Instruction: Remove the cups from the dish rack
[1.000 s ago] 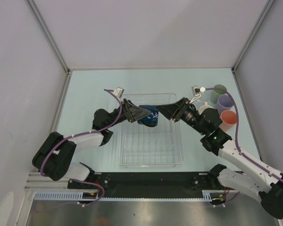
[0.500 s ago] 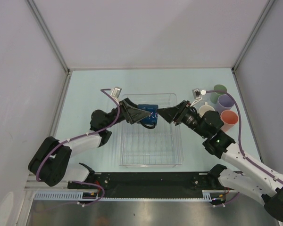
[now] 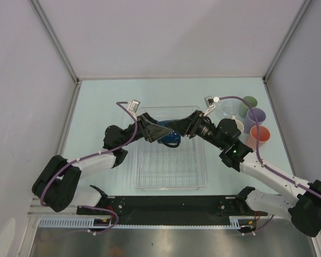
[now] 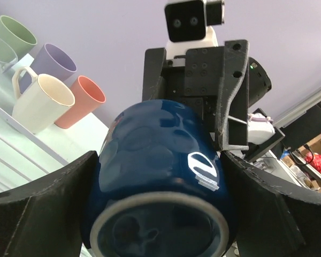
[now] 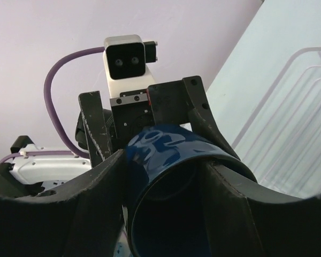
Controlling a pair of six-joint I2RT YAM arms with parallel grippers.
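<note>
Top view, frame left → right. L arm (image 3: 80, 160) runs from lower left up toward ctr. L gripper (image 3: 163, 132) pinches the dark blue mug (image 3: 172, 138) across its body, fingers set wide w/ mug btwn them. Mug lies on its side, held over the upper half of the dish rack (image 3: 171, 186), just above frame ctr. Rack sits mid-table (image 3: 96, 96).

R gripper (image 3: 183, 128) meets the mug from frame right, nose to nose w/ the L one. R arm (image 3: 267, 174) goes off to lower right.

Upper right of frame, on table beside rack:
- clear glass (image 3: 228, 108)
- cream mug (image 3: 234, 124), partly behind R arm
- sage green cup (image 3: 250, 101)
- lavender cup (image 3: 255, 116)
- salmon cup (image 3: 259, 134)

All upright, bunched close.

L wrist view: that cup cluster shows upper left. Mug fills ctr, its base w/ pale foot ring toward lens. L fingers (image 4: 43, 214) sit tight against both flanks. R gripper is behind it, one finger running down mug's frame-right side.

R wrist view: mug's open mouth faces lens, lower ctr. R fingers (image 5: 91, 193) lie along either side of the mouth end; can't tell if they press or just flank. L wrist cam (image 5: 129, 59) is above ctr-left, rack wires at right edge.
</note>
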